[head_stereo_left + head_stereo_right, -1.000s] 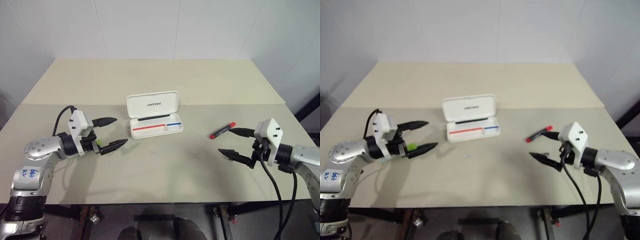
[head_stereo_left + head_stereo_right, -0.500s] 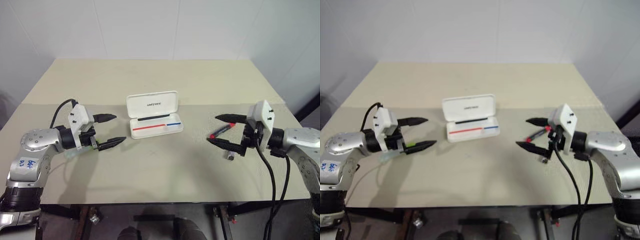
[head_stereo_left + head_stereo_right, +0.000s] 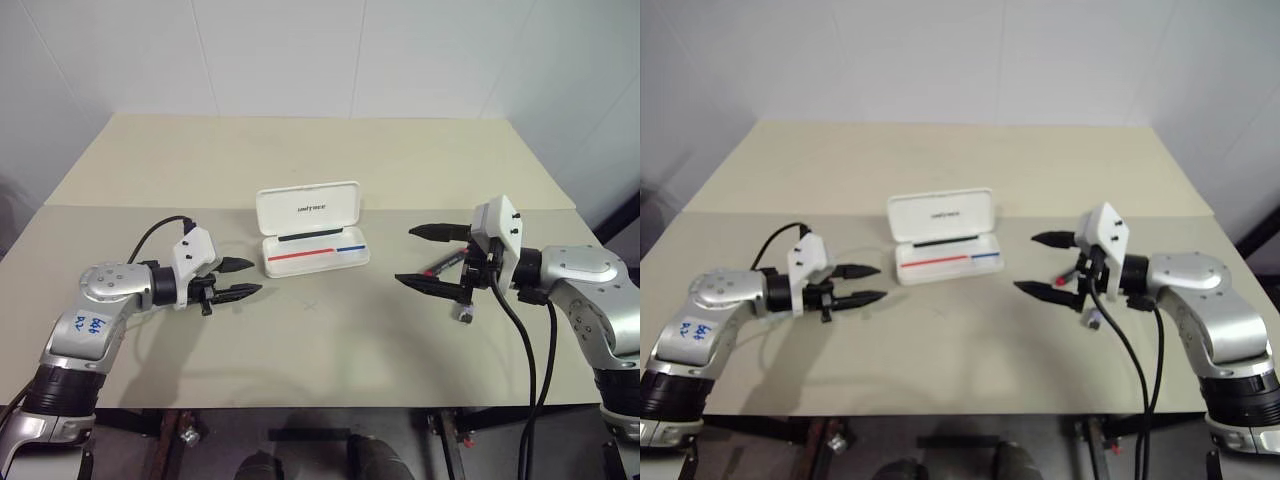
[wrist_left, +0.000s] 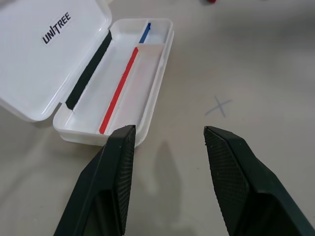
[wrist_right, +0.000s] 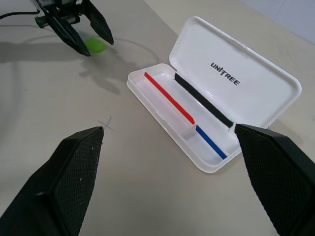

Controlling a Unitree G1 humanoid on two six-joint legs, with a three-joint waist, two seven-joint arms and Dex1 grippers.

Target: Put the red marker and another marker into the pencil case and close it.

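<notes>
The pencil case lies open on the table, lid tipped back with the UNITREE lettering showing, tray bare apart from its red and blue stripes and a black strip along the hinge side.

Left gripper: hovers low over the table, just beside the case's near left corner, fingertips pointing toward that end of the tray. Fingers stand at a moderate gap. From the right wrist view a clear, green-capped object lies on the table back under this gripper's body; the fingers do not hold it. In the left wrist view the two fingers frame the case's near corner, and a small pencilled cross on the table lies ahead of them.

Right gripper: fingers spread wide, empty, pointing toward the case's right end, a short way off from it. The red marker lies on the table just behind the fingertips, between the two fingers and partly hidden by the gripper body; not held.
</notes>
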